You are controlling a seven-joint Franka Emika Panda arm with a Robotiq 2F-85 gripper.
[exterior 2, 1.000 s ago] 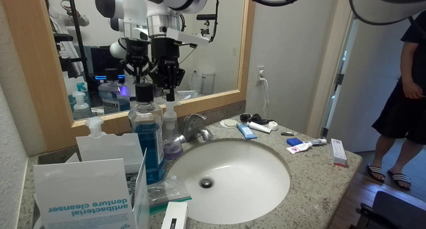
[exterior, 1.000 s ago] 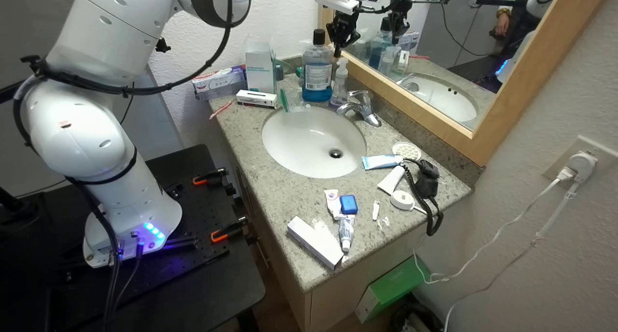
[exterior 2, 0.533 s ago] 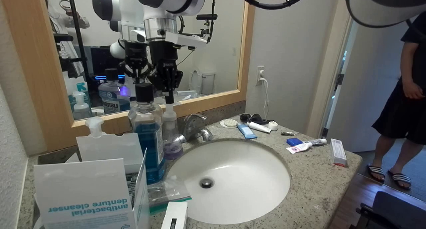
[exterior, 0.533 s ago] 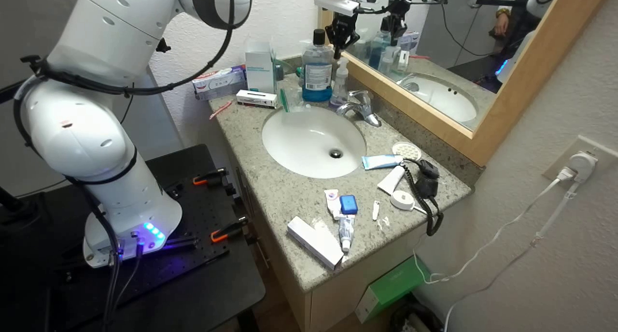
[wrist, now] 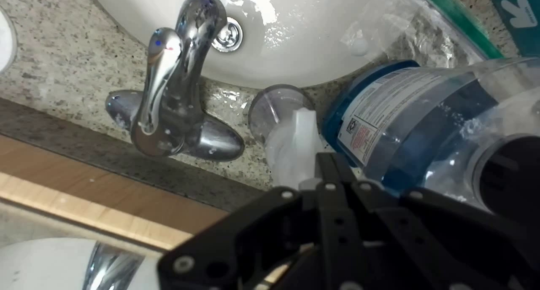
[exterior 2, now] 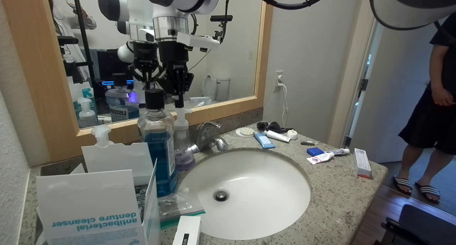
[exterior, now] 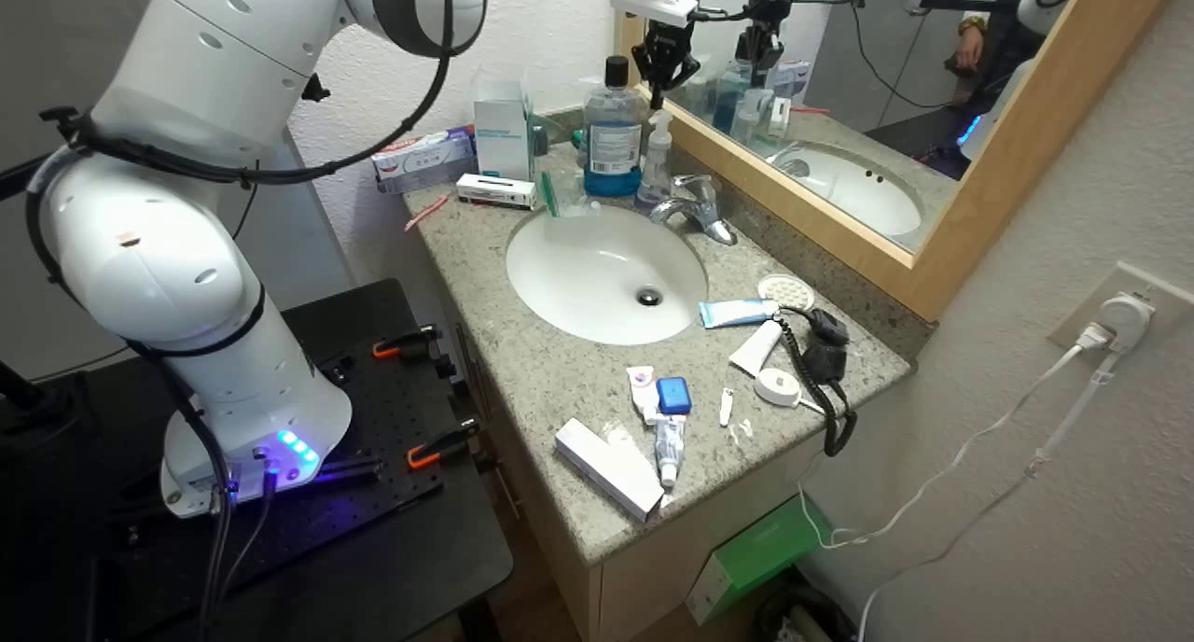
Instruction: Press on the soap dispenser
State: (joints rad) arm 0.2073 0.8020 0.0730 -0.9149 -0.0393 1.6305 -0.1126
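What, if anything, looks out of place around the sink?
The clear zip bag looks odd: part juts over the basin instead of lying fully on the counter. The soap dispenser stands upright.

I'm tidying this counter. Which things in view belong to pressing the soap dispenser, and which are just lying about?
For the job:
- soap dispenser
- gripper

Only standing or lying about:
- mouthwash bottle
- denture cleanser box
- plastic bag
- pale blue tube
- small blue case
- long white box

The white pump head [exterior 2: 181, 115] of the clear plastic soap dispenser [exterior 2: 184, 148] and the black two-fingered claw [exterior 2: 179, 103] sit at about the same height as half a second ago.
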